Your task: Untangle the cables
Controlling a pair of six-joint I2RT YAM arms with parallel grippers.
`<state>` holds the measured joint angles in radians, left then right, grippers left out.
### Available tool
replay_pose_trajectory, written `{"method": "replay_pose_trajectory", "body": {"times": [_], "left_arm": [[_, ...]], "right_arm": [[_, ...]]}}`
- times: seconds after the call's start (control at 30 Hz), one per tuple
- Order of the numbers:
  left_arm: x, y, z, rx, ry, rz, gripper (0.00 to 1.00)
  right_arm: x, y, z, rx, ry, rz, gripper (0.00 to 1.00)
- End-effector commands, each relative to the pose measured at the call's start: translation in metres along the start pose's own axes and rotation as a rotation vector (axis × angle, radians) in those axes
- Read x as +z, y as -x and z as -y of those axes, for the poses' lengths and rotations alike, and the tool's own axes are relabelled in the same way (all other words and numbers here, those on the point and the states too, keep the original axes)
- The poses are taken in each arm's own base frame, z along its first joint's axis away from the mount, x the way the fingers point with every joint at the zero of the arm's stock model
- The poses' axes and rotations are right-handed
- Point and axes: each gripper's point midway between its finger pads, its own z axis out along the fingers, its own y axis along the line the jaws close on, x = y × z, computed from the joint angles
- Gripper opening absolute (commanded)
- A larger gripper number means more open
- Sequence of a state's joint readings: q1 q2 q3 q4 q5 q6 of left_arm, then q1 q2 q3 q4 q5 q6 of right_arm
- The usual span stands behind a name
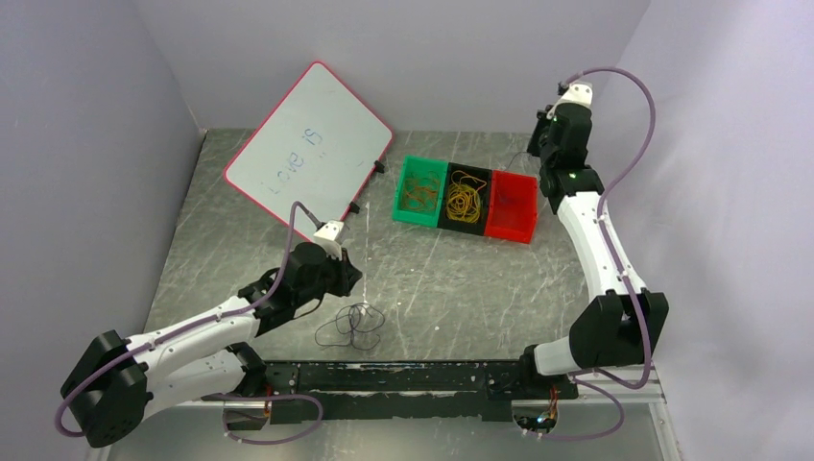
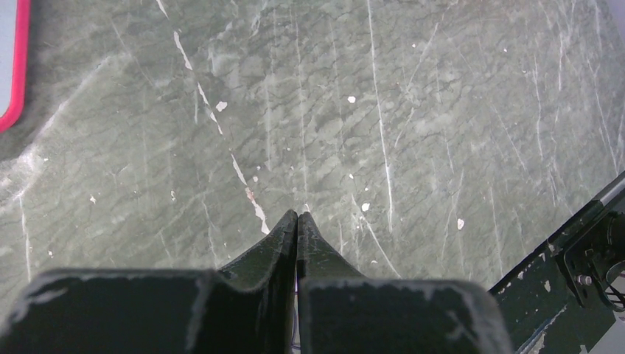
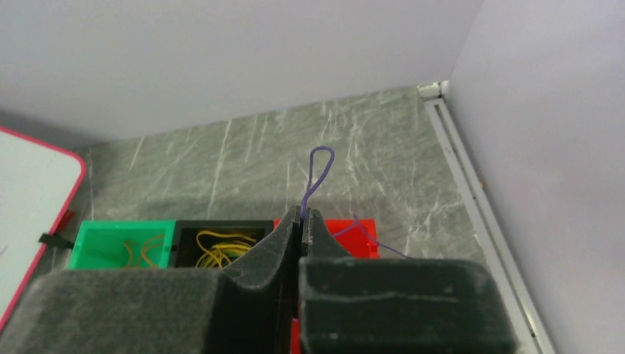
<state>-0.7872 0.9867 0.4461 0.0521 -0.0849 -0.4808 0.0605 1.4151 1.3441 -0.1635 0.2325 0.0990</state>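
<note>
A small bunch of thin dark cables point(image 1: 351, 327) lies on the table near the front edge. My left gripper point(image 1: 349, 279) hovers just behind it, and in the left wrist view its fingertips point(image 2: 298, 216) are pressed together over bare table with nothing showing at the tips. My right gripper point(image 1: 539, 154) is raised at the back right, above the red bin point(image 1: 512, 204). In the right wrist view it point(image 3: 303, 214) is shut on a thin purple cable point(image 3: 318, 173), whose loop sticks up past the tips while a loose end trails right.
A green bin point(image 1: 422, 161) with orange loops and a black bin point(image 1: 469, 171) with yellow loops stand left of the red one. A red-framed whiteboard point(image 1: 307, 144) lies at the back left. A black rail point(image 1: 413, 377) runs along the near edge. Walls close in on both sides.
</note>
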Motion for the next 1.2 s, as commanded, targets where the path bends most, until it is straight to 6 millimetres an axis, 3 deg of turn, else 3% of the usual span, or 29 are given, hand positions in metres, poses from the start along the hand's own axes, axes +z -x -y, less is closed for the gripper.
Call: {"method": "replay_pose_trajectory", "body": {"times": [0.0, 0.4, 0.63, 0.97, 1.17], "left_arm": [[-0.003, 0.011, 0.0, 0.011, 0.009, 0.017, 0.07], [-0.012, 0.012, -0.004, 0.029, 0.033, 0.01, 0.07], [-0.016, 0.014, -0.004, 0.023, 0.032, 0.018, 0.07], [-0.017, 0.012, -0.004, 0.007, 0.032, 0.014, 0.07], [-0.019, 0.01, -0.006, 0.005, 0.038, 0.01, 0.07]], "right_arm": [[0.009, -0.018, -0.006, 0.015, 0.051, -0.034, 0.0], [0.004, -0.068, -0.016, 0.086, 0.105, -0.144, 0.0], [0.001, -0.096, -0.007, 0.11, 0.07, -0.196, 0.0], [0.011, -0.137, 0.026, 0.084, -0.081, -0.287, 0.0], [0.011, -0.131, 0.059, 0.088, -0.213, -0.269, 0.0]]}}
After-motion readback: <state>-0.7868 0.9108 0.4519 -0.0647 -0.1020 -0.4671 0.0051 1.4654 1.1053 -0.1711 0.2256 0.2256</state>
